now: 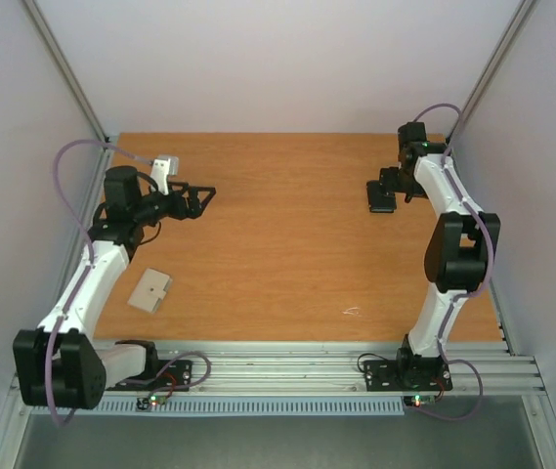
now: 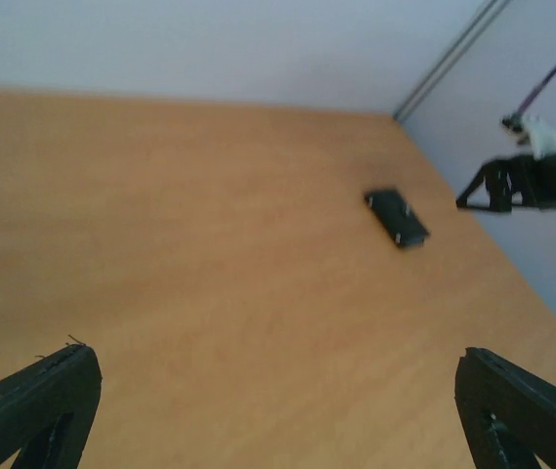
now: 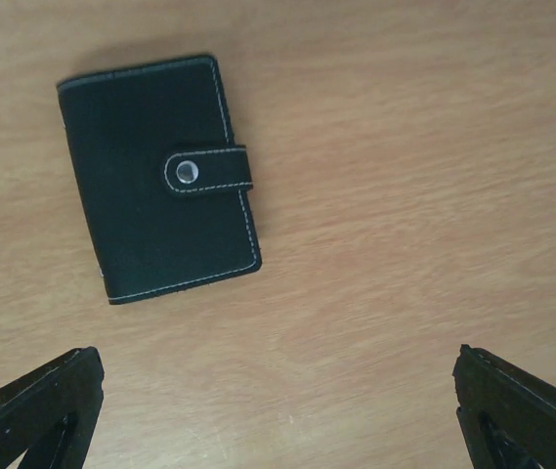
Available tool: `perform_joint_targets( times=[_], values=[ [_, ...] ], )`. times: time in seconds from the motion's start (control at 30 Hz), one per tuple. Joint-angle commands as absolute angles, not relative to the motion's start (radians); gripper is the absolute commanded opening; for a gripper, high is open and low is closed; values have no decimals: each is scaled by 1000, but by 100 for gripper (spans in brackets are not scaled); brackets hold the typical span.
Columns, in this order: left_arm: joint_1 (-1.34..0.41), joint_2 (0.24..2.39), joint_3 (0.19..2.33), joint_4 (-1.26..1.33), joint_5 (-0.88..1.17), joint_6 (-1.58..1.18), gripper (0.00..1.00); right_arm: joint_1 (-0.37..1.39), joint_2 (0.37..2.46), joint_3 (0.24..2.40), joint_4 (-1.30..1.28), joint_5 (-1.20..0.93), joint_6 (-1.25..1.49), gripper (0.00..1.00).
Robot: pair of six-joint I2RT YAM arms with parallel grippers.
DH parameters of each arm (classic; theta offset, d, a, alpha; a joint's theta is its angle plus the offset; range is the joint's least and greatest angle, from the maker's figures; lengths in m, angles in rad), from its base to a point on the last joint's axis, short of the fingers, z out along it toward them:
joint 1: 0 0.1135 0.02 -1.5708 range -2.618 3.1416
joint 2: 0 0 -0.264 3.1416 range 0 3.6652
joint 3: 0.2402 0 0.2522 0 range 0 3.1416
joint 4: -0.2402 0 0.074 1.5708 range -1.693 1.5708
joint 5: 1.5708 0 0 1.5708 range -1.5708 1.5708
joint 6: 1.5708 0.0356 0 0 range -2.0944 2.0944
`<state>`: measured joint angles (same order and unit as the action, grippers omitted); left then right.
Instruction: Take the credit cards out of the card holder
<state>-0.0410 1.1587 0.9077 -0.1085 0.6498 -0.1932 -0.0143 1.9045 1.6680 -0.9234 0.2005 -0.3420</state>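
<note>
Wide-spread at the bottom of each wrist view, the left jaws and right jaws stand fully open, holding nothing. The right wrist view shows the card holder [image 3: 158, 178] shut, its snap tab fastened over one long edge. It lies far right on the counter [image 1: 278, 254], by the right jaws, long axis roughly near-to-far. Only the top view shows a pale flat piece [image 1: 149, 290] near left.

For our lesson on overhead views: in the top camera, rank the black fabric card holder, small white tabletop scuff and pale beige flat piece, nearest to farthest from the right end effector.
1. Black fabric card holder, right beside the right end effector, far right side.
2. Small white tabletop scuff, near edge, right of centre.
3. Pale beige flat piece, far across on the left side.
</note>
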Motion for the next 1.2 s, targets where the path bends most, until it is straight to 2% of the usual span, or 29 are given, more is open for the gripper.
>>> perform_joint_targets(
  times=[0.0, 0.2, 0.57, 0.67, 0.93, 1.17],
  values=[
    [-47, 1211, 938, -340, 721, -130, 99, -3, 2005, 1765, -1020, 171, -365, 99],
    [-62, 1266, 944, -312, 675, -213, 99, -2, 2174, 1899, -1076, 133, -375, 99],
    [-97, 1274, 945, -278, 632, -174, 99, -2, 2411, 2076, -1164, -16, -394, 99],
    [-103, 1274, 943, -267, 625, -171, 99, -1, 2453, 2117, -1194, 31, -379, 98],
    [-113, 1283, 946, -263, 623, -162, 99, 0, 2427, 2158, -1223, -84, -372, 99],
    [-121, 1293, 951, -261, 627, -160, 99, 40, 2392, 2213, -1224, 32, -318, 99]
  ],
)
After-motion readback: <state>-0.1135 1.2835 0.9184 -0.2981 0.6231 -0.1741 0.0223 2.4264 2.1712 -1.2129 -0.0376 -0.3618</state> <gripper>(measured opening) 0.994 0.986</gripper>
